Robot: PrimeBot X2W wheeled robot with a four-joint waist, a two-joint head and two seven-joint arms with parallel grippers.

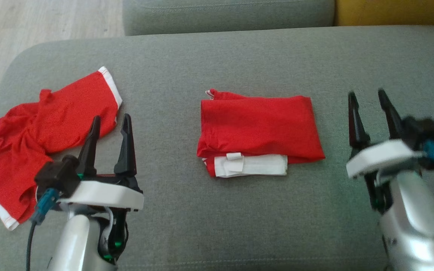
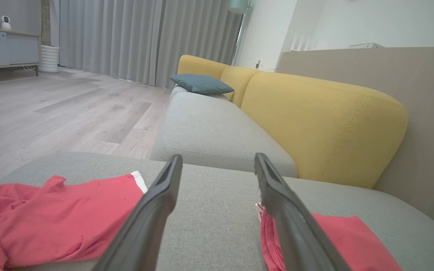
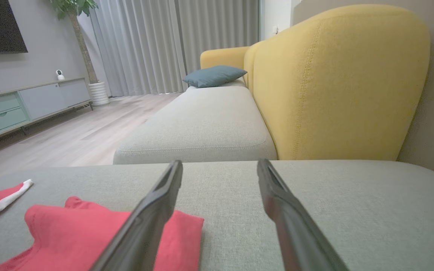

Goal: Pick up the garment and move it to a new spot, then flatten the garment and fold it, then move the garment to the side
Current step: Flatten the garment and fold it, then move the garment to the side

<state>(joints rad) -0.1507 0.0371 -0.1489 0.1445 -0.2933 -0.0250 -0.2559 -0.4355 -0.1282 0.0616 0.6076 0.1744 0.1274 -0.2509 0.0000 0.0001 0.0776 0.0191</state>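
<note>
Red garment, folded rectangular, white-banded, on woven grey cushion; crumpled red cloth left of it. Flanking it, left gripper and right gripper stand spread, empty.

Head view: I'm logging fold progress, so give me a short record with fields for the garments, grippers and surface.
surface: grey cushion
folded garment: red, neat rectangle at centre, white band showing at its near edge
crumpled garment: red with white trim, lying unfolded at the left
left gripper: open, empty, by the crumpled garment's right edge
right gripper: open, empty, right of the folded garment, apart from it
fold step: looks done
</note>
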